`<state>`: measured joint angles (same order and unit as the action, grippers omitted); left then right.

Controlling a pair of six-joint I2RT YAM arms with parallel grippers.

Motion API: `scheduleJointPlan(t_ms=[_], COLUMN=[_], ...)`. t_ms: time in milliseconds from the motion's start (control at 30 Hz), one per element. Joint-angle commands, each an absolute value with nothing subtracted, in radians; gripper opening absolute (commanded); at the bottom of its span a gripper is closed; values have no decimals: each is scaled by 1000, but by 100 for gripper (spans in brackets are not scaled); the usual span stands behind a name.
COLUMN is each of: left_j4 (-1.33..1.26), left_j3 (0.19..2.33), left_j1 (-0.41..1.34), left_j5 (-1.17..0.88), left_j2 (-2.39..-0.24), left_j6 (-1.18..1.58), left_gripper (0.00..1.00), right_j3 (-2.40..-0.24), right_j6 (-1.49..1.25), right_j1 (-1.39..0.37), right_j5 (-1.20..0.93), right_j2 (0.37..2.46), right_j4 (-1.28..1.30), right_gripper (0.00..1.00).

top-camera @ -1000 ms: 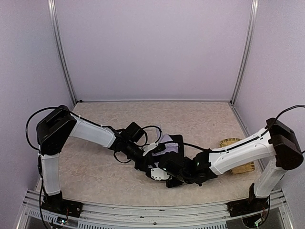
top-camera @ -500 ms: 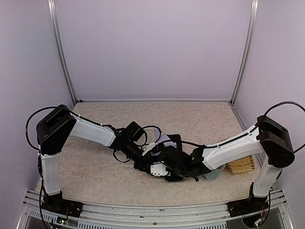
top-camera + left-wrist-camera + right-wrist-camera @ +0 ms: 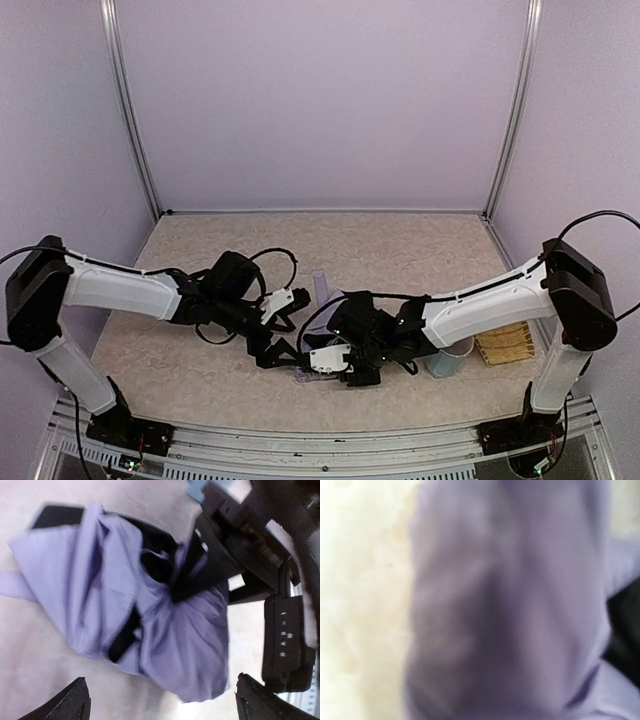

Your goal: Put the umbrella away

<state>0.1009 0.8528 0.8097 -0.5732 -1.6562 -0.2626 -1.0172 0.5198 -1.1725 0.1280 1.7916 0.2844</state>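
The umbrella [image 3: 165, 630] lies crumpled on the table, lavender fabric outside and black lining showing in its folds. In the top view only bits of the umbrella [image 3: 319, 288] show past the arms. My left gripper [image 3: 165, 702] is open, its two black fingertips [image 3: 75, 700] wide apart just short of the fabric's near edge, nothing between them. From above, the left gripper [image 3: 283, 350] sits left of the bundle. My right gripper [image 3: 330, 362] is down on the umbrella from the right, a black finger [image 3: 200, 565] dug into bunched fabric. Blurred lavender cloth [image 3: 510, 610] fills the right wrist view and hides its fingers.
A pale blue cup [image 3: 447, 360] stands partly under the right forearm, with a slatted wooden rack [image 3: 505, 345] beyond it near the right wall. Purple walls enclose the beige tabletop [image 3: 400, 250] on three sides.
The left gripper has let go of the umbrella, opened wide and pulled back to the left. The right gripper has moved in over the bundle and closed down on the fabric.
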Motion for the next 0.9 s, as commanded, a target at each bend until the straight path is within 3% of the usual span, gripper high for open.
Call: scheduleJointPlan(t_ms=[0,100,267,367,500,667,733,867], left_j4=[-222,-522,-1057,-960,-733,-582,-491,-489], left_j3=[681,482,181,207,239,249,292,340], left_j1=[899,1011,1028,1029,1064,1155,1181,1210], left_j5=[-121,55,-173,-300,-285,-161,-142,-52], left_j2=[-1355,-1122,-925,-928,-945,-1061,-1143,-1267], left_j6=[-209,-328,-281,-303,-469,-639,-687,-751], left_gripper=[99,99,99,99,98,73,73,85], right_j3=[-1022,-1032,-1081,-1116,-1161,-1195,-1209,-1257], right_j6=[403,378,348,327,314,304,304,333], right_j1=[-1157,-1152,-1124,-1084,-1010,-964,-949,-942], right_j5=[-102,-197,-392,-543,-765,-804,-818,-801], right_j2=[1852,1863,1890,1905,1973,2072,2109,2180], right_j4=[490,535,624,689,795,837,844,896], right_gripper=[4,3,2,2,4,3,3,3])
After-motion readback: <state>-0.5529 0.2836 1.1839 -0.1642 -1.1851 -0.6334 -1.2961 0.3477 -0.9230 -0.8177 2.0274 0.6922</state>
